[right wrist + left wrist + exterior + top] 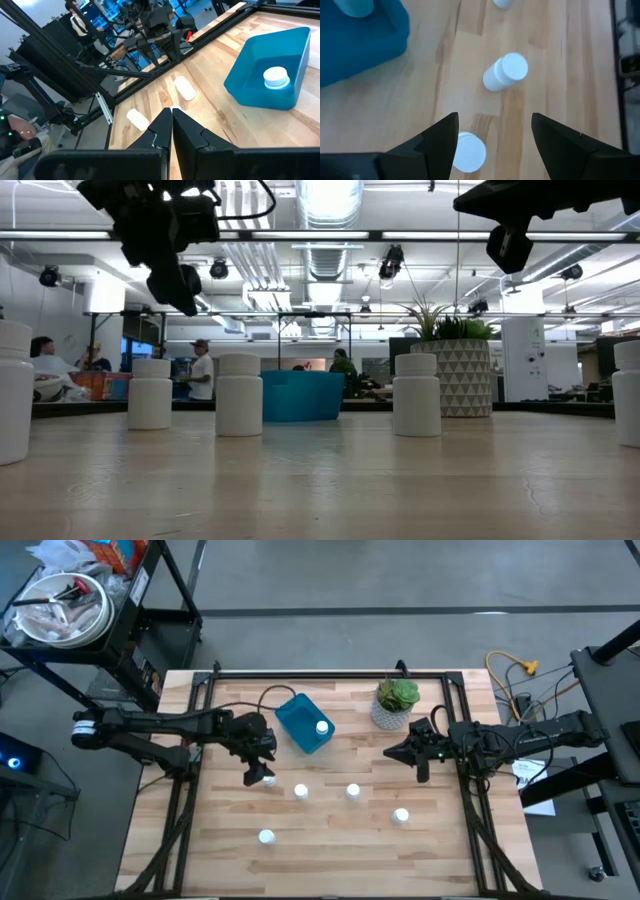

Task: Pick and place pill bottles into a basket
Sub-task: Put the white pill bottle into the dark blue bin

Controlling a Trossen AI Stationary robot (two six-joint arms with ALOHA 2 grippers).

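The blue basket [300, 720] stands at the table's far middle with one white pill bottle [322, 727] upright in it. Several more pill bottles stand upright on the wood: five of them. My left gripper [256, 772] hangs open above the table, slanting down over one of these bottles, which shows below and between its fingers, close to one of them. My right gripper [393, 753] is shut and hovers level, near the plant pot, holding nothing.
A white patterned pot with a green plant [396, 703] stands right of the basket at the far edge. A black frame [330, 673] runs along the table's sides. In the low view people show in the room beyond the table.
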